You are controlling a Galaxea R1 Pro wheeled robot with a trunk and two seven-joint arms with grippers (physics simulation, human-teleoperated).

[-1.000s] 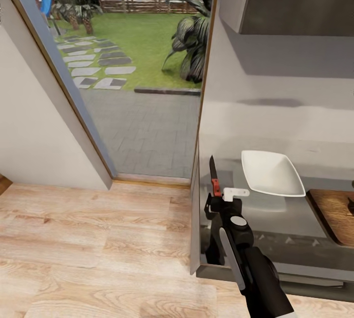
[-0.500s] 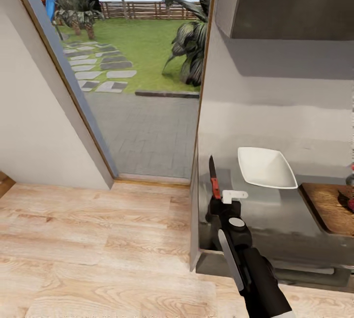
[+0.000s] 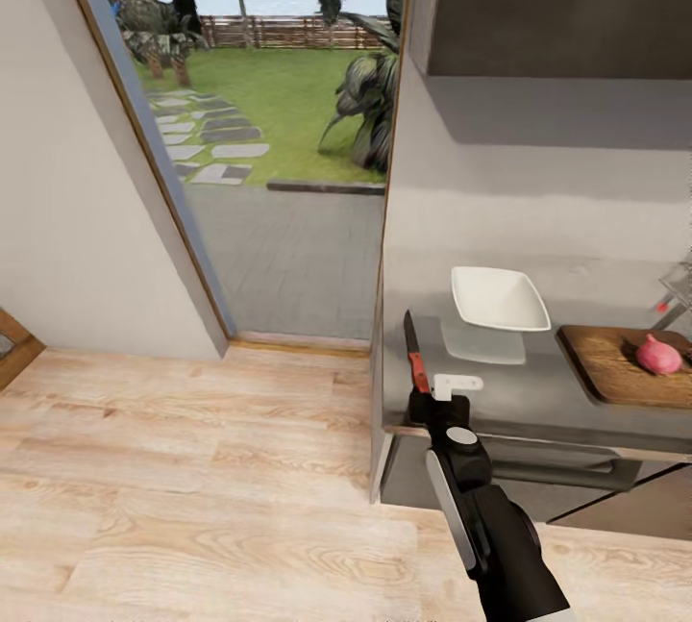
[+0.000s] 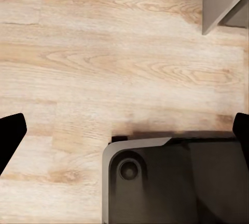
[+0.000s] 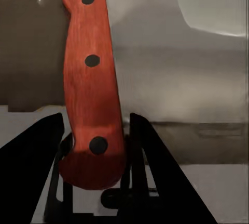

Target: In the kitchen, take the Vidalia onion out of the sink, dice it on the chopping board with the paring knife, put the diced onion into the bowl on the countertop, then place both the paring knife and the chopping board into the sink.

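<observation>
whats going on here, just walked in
A wheeled robot stands at the end of a kitchen countertop beside an open doorway to a garden. Its right gripper is shut on the paring knife, blade pointing up. The Vidalia onion sits whole on the chopping board, and the white bowl beside the board looks empty. The left gripper hangs open over the wooden floor.

Bright daylight enters through the doorway (image 3: 279, 170) left of the right gripper (image 3: 423, 391); the countertop (image 3: 500, 382) beyond it gleams with soft reflections. Renders slightly soft, wrist views blurrier.
</observation>
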